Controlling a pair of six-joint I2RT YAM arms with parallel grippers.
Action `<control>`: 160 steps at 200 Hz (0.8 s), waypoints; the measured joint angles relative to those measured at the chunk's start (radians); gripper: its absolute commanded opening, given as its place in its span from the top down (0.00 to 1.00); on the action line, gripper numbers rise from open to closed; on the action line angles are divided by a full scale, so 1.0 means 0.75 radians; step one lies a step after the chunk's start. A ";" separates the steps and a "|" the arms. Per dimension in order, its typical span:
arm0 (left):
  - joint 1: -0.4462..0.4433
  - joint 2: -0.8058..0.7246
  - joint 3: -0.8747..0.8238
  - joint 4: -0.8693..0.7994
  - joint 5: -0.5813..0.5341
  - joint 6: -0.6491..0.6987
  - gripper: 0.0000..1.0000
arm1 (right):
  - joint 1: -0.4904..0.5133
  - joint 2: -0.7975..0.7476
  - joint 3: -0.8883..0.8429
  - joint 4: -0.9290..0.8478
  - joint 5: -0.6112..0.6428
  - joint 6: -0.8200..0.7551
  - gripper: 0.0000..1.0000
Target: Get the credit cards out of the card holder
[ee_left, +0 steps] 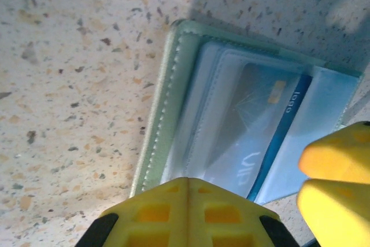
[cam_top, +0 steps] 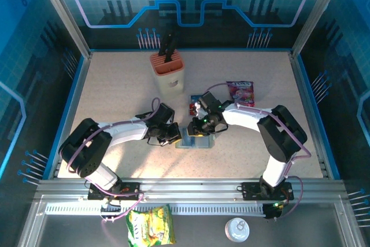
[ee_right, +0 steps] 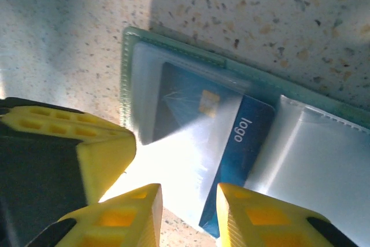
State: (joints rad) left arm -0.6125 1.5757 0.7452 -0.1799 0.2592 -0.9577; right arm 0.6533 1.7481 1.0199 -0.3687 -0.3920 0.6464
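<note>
Top view: left arm laid low over the table (cam_top: 115, 91), reaching right; left gripper (cam_top: 175, 137) set at the left edge of the card holder (cam_top: 199, 142); right arm bent sharply at the elbow, reaching left; right gripper (cam_top: 201, 126) pointed down at the far side of the card holder; card holder laid open mid-table between both grippers; loose credit cards (cam_top: 193, 106) seen just behind it, near a purple snack packet (cam_top: 240, 92).

Left wrist: left gripper (ee_left: 188, 195) clenched, fingers pressed together with nothing between; tips placed over the near edge of the card holder (ee_left: 167, 114); contact cannot be told; blue card (ee_left: 272, 125) seen inside a clear pocket; right gripper's fingers (ee_left: 335, 163) seen at the right.

Right wrist: right gripper (ee_right: 188, 203) released, a narrow gap left between fingers; corner of the blue card (ee_right: 231, 125) seen under that gap; card partly covered by the pocket; left gripper (ee_right: 110, 146) placed by the corner of the card holder (ee_right: 130, 73).
</note>
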 measured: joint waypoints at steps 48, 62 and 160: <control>-0.009 0.000 0.034 0.002 0.017 0.001 1.00 | -0.004 -0.025 -0.027 0.002 0.003 0.001 0.69; -0.011 0.004 0.042 0.003 0.025 0.003 1.00 | -0.006 -0.025 -0.038 0.001 0.005 0.003 0.69; -0.013 0.074 0.062 -0.019 0.030 0.057 1.00 | -0.035 -0.028 -0.108 0.050 -0.017 0.036 0.69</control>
State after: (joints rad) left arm -0.6220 1.6310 0.7914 -0.1940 0.2817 -0.9150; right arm 0.6270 1.7267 0.9390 -0.3309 -0.4049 0.6735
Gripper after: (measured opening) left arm 0.041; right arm 0.307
